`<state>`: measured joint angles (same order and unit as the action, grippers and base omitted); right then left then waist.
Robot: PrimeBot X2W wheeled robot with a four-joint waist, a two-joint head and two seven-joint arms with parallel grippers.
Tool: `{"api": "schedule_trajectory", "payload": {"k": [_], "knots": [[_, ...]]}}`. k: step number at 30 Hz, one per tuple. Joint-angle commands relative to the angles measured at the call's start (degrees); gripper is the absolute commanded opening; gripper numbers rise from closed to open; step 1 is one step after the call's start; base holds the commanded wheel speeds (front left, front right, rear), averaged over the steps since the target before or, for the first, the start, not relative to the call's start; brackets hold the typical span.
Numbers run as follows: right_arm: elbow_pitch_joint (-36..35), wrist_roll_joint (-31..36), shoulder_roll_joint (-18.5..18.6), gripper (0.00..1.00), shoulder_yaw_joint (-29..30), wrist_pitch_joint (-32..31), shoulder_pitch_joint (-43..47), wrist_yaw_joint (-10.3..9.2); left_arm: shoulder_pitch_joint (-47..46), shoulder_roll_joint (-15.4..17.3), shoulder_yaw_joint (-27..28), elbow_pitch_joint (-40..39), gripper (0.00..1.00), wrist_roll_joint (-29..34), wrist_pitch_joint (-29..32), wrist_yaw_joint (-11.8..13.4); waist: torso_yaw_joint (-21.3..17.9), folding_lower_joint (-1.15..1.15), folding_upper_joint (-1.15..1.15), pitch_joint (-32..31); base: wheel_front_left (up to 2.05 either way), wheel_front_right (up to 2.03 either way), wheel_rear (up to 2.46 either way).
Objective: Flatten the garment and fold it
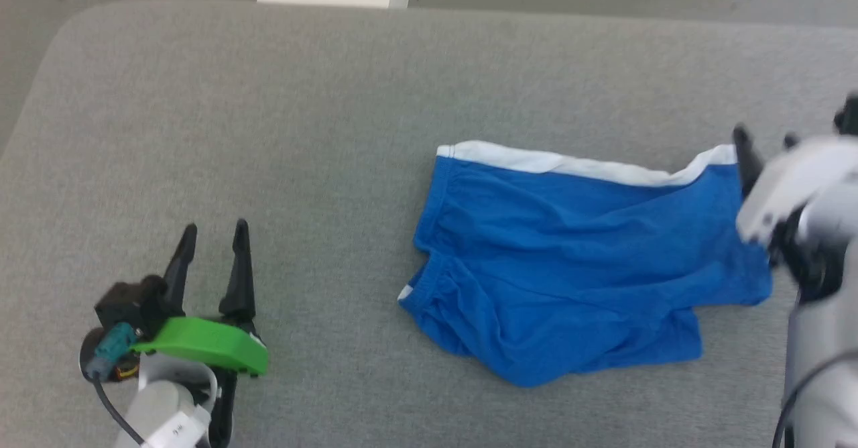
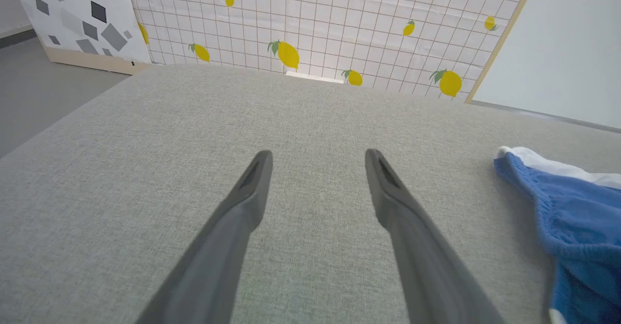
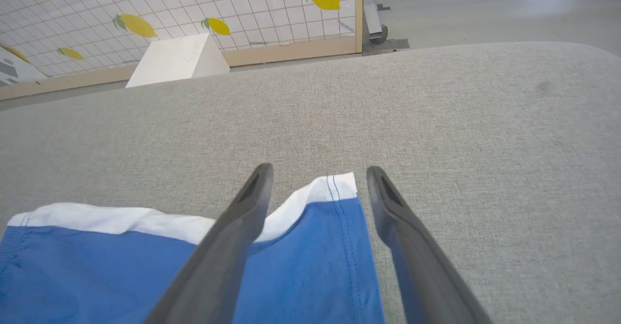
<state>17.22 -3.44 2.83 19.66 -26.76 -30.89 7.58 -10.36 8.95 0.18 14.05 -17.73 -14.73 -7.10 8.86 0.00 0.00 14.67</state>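
Right hand (image 3: 318, 170) sits released over garment (image 1: 570, 247) corner, left hand (image 1: 211, 230) released well apart from it; bunched legs risk a creased fold.

The left pincer (image 1: 216, 233) has two long, tapering black fingers on a bright green plastic cover (image 1: 201, 349). A teal plug (image 1: 114, 342) and a thin black cable (image 1: 106, 398) adjoin its pale grey wrist (image 1: 157, 401). The right pincer (image 1: 764, 138) carries a blurred white housing (image 1: 784, 186).
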Motion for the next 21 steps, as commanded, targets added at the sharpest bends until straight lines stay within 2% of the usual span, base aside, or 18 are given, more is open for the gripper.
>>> {"api": "schedule_trajectory", "payload": {"k": [1, 8, 15, 17, 21], "knots": [[-1.4, -2.1, 0.0, 1.00, -0.9, 1.4, 3.9, -0.09, 1.0, -0.5, 0.3, 0.0, 1.00, 1.1, -0.3, -0.2, -2.8, 0.00, 0.00, -4.7, 0.00, 0.00, 0.00], [-7.4, -9.2, 0.0, 1.00, -6.1, 6.2, 20.0, -0.09, 3.3, -1.6, 0.8, -0.4, 1.00, 2.5, -0.3, 0.0, -5.2, 0.00, 0.00, -7.5, 0.00, 0.00, 0.00], [-7.3, -14.6, 0.0, 1.00, -7.9, 9.4, 26.5, -0.09, 2.8, -2.2, 0.2, 0.0, 1.00, 1.5, 0.0, -0.1, -7.0, 0.00, 0.00, -7.7, 0.00, 0.00, 0.00], [-7.5, -15.1, 0.0, 1.00, -8.2, 10.0, 26.9, -0.09, -0.3, -1.9, -0.9, 0.3, 1.00, 0.7, 1.7, -0.1, -7.5, 0.00, 0.00, -7.1, 0.00, 0.00, 0.00], [-8.7, -15.0, 0.0, 1.00, -9.1, 10.3, 26.1, -0.09, -10.4, -0.6, -4.3, 1.2, 1.00, -2.1, 10.7, -0.3, -9.3, 0.00, 0.00, -4.9, 0.00, 0.00, 0.00]]}}
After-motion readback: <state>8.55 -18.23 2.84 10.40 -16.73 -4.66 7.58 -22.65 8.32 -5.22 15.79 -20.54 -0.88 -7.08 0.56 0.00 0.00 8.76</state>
